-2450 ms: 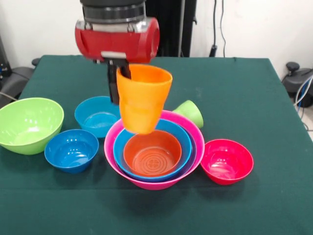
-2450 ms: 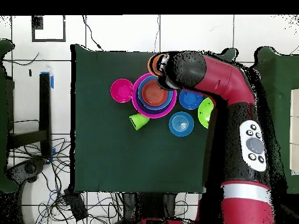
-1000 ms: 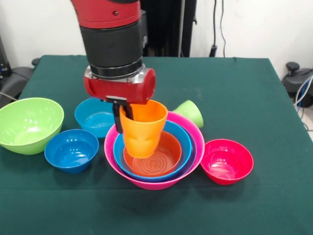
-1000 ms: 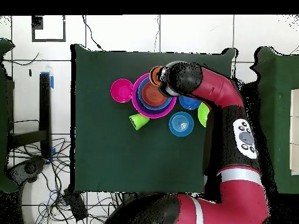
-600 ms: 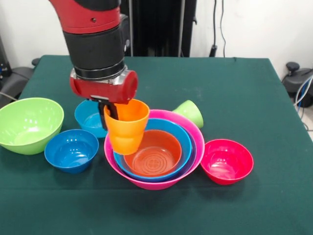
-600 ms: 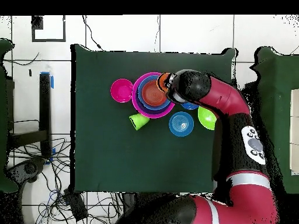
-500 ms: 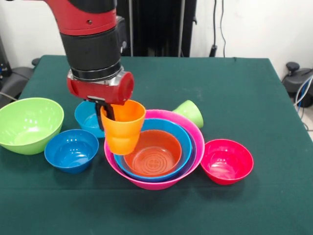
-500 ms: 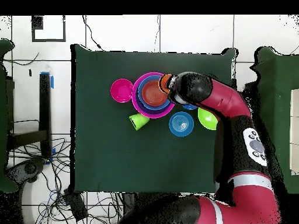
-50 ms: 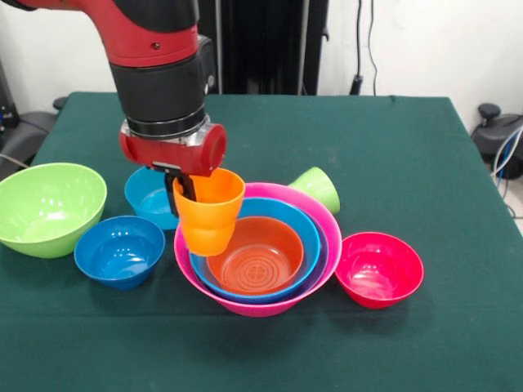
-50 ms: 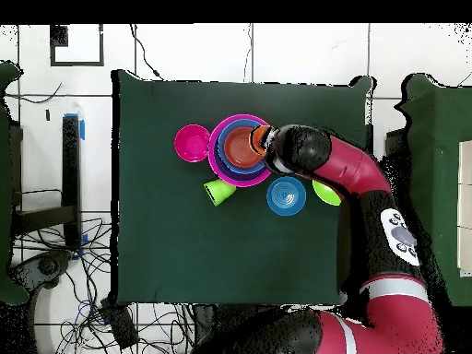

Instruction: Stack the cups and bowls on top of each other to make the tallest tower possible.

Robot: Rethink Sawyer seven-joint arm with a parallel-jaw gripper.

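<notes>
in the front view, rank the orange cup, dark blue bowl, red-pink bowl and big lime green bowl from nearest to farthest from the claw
1. Orange cup: held in the claw itself, over the stack's left rim.
2. Dark blue bowl: just below and left of the claw.
3. Big lime green bowl: at the far left.
4. Red-pink bowl: on the right, beyond the stack.

Arm (image 10: pixel 318 166) hides dark blue bowl (image 9: pixel 157 194) overhead; purple bowl mostly nested.

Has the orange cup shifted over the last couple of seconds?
Yes. The orange cup, held by the gripper, has dropped and moved leftward in the front view, from above the orange bowl to the tower's left rim.
</notes>
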